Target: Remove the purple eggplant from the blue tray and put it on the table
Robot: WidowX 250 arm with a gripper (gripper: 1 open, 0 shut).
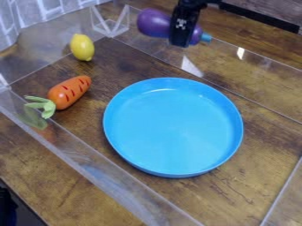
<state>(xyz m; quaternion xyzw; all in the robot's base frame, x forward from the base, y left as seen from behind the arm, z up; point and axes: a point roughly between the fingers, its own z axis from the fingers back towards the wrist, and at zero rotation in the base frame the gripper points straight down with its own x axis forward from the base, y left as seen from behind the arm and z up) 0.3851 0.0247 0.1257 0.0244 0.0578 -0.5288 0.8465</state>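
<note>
Purple eggplant (154, 22) clamped in black gripper (182, 35), above the table (71, 124).

Tray: I see the tray (172, 126) resting on the table (71, 168), right of centre and toward the front, with nothing in it.
Carrot: the carrot (66, 93) lies on the table left of the tray, apart from it.
Lemon: the lemon (81, 47) sits behind the carrot, at the far left.
Eggplant: the eggplant (154, 23) is behind the tray, right of the lemon, clamped in my pincer (182, 37) above the table.
</note>
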